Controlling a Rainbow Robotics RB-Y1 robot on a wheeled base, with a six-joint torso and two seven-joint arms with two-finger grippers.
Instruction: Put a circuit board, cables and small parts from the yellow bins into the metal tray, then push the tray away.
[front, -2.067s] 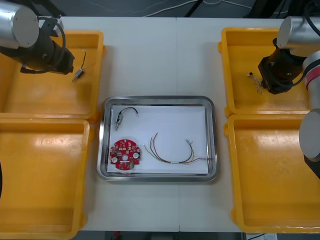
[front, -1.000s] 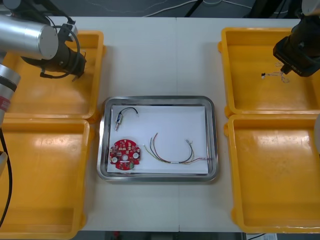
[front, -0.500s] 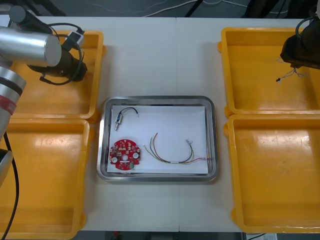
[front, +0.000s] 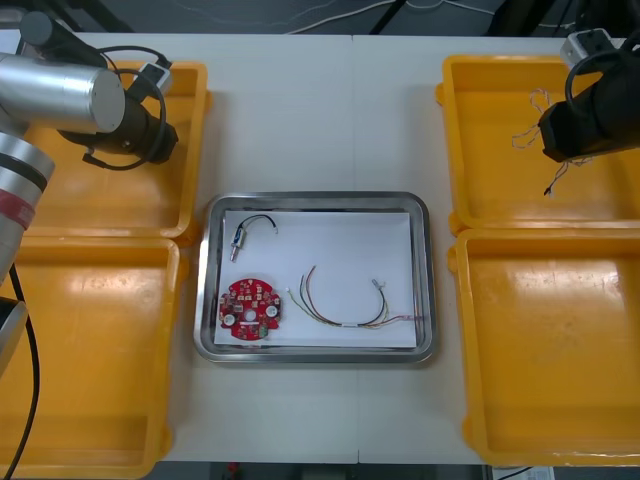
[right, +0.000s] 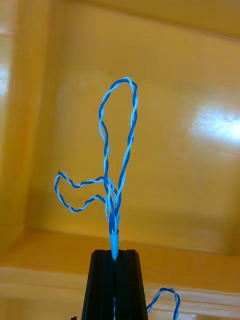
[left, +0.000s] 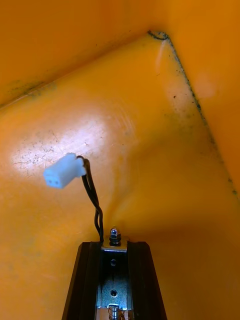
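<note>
two loads in your grippers, left gripper (left: 114, 246) over a bin (front: 90, 200) clamping a metal part (left: 114, 282) (black cable (left: 93, 197) attached), right gripper (right: 116, 254) clamping the blue-white cable (right: 118, 165)

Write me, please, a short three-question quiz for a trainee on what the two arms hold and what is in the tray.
1. True or false: the right pincer is shut on a blue and white twisted cable.
2. Which of these lies in the tray? A) a screwdriver B) a round red circuit board C) a yellow sponge
3. Fill in the blank: the left pincer is shut on a small metal part that has a white plug on a ____ wire.

Key: 1 true; 2 B; 3 black.
</note>
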